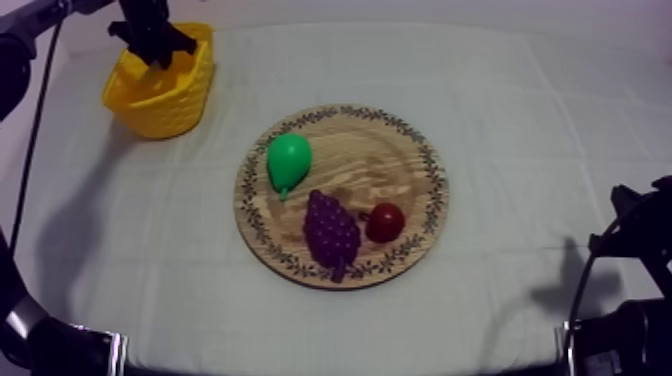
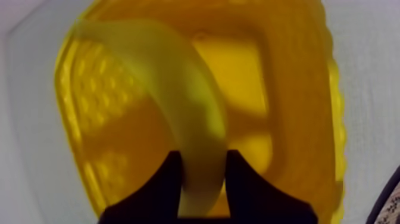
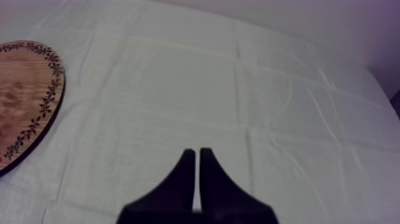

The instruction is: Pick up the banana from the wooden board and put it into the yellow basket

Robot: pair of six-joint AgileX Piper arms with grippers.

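My left gripper hangs over the yellow basket at the table's far left. In the left wrist view its black fingers are shut on the pale yellow banana, which curves out above the basket's inside. The round wooden board with the patterned rim lies at the table's middle. My right gripper rests low at the right, fingers together over bare cloth, with the board's edge off to one side.
On the board lie a green pear, a purple bunch of grapes and a small red fruit. Parts of my right arm stand at the right edge. Cloth spreads around the board.
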